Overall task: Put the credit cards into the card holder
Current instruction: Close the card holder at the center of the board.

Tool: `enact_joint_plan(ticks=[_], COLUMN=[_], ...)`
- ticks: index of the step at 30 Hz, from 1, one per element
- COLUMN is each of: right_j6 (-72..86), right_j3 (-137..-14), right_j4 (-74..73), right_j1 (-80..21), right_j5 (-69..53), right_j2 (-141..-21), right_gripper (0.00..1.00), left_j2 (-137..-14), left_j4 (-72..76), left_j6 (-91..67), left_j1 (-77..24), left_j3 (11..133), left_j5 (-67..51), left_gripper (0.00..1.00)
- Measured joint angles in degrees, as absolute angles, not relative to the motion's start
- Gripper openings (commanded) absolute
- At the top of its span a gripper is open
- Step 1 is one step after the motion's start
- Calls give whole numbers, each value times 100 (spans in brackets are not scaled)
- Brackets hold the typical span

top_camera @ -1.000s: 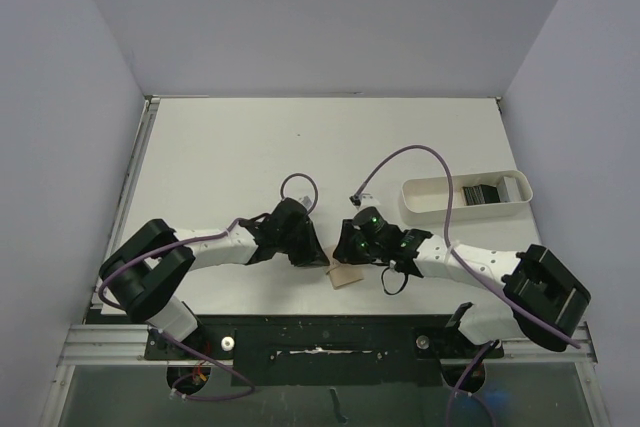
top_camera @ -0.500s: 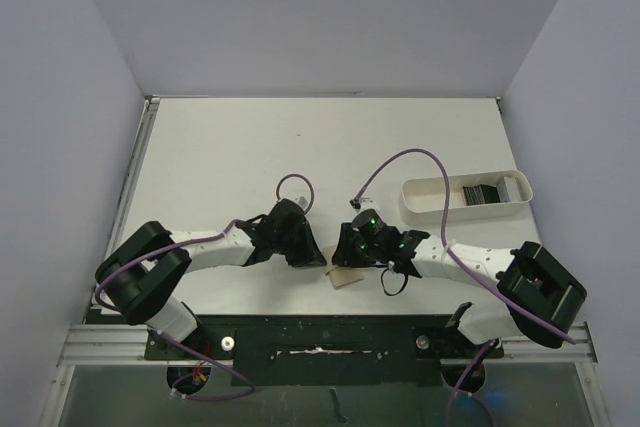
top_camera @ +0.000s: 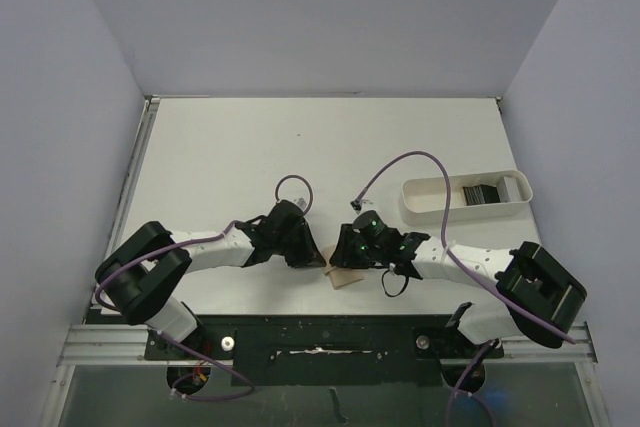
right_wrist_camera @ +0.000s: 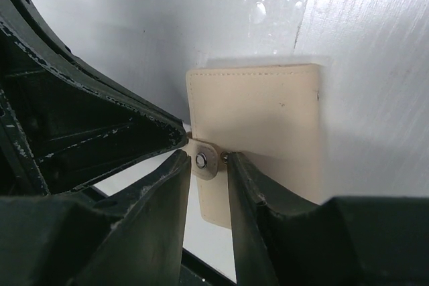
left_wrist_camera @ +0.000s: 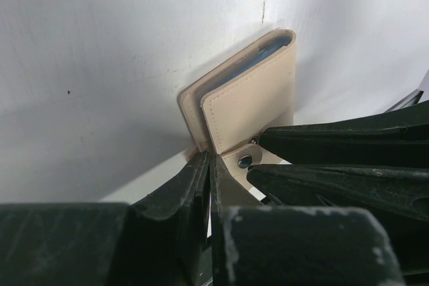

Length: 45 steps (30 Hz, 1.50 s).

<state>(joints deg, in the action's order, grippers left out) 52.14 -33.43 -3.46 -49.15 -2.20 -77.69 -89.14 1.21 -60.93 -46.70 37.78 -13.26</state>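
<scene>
Item, lower centre-left of the overhead view: left gripper (top_camera: 300, 250), jaws pressed together on the near edge of the card holder, pinching one flap, as its wrist view shows.

Item, lower centre: card holder (top_camera: 346, 277), tan, lying on the table (top_camera: 250, 147) between the two grippers; folded, a sliver of blue lining showing at its far edge. No card visible inside.

Item, just right of it: right gripper (top_camera: 347, 247), jaws part open around the snap tab (right_wrist_camera: 202, 160), not yet pinching it.

Item, right of centre: white tray (top_camera: 430, 209), well apart from the holder, with the credit cards (top_camera: 482, 192) stacked inside.

Progress, by my judgement: the holder is only being opened; every card remains to be moved.
</scene>
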Motion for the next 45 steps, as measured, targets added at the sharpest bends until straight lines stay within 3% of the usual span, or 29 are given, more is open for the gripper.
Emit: enact_joint_plan(ticks=[17,26,45], right_j6=[5406,5461,5124], right_j3=[-3330,-3328,-3306], right_j4=[-294,-287,-357], right_j1=[-4958,-4960,-4965], right_j5=[-263,-263,-189], right_j2=[-7865,-7865,-7666], right_gripper=[26,0,0], left_j2=[-8914,-8914,-8707], left_j4=[156,156,150], left_j6=[-6125,-6128,-6134], left_j1=[-4670,-4670,-4591], left_j3=[3763,3763,3763], left_j5=[-1323,-1323,-1229], left_gripper=[3,3,12])
